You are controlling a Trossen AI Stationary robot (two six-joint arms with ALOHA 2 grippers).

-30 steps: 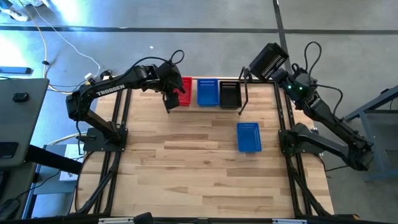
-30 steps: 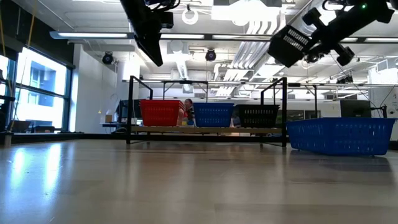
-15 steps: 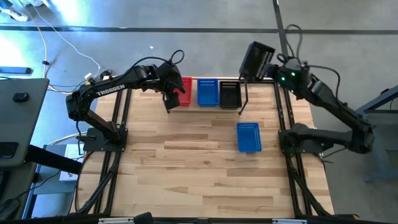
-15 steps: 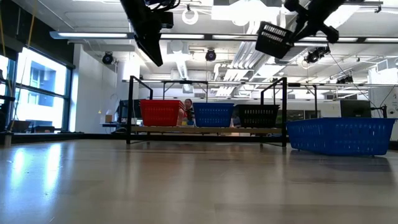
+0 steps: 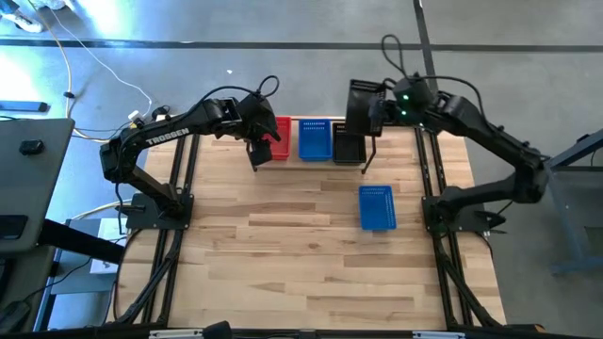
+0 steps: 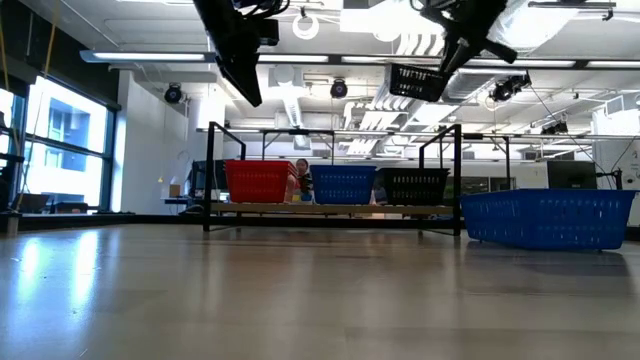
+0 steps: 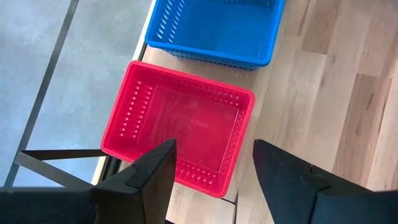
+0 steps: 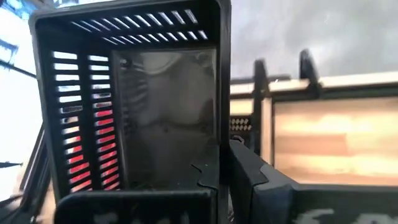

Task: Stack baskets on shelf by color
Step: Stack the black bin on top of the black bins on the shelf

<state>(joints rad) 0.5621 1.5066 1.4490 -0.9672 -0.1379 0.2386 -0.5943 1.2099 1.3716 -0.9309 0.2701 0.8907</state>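
Here the right gripper holds a black basket by one wall, lifted clear above the shelf, over the black basket already on it. In the right wrist view the fingers seem clamped on its rim, though they are mostly hidden. On the shelf stand a red basket, a blue basket and that black one, side by side. The left gripper hovers at the red basket's end of the shelf, its fingers spread apart and empty. Another blue basket lies on the tabletop, near the shelf's black-basket end.
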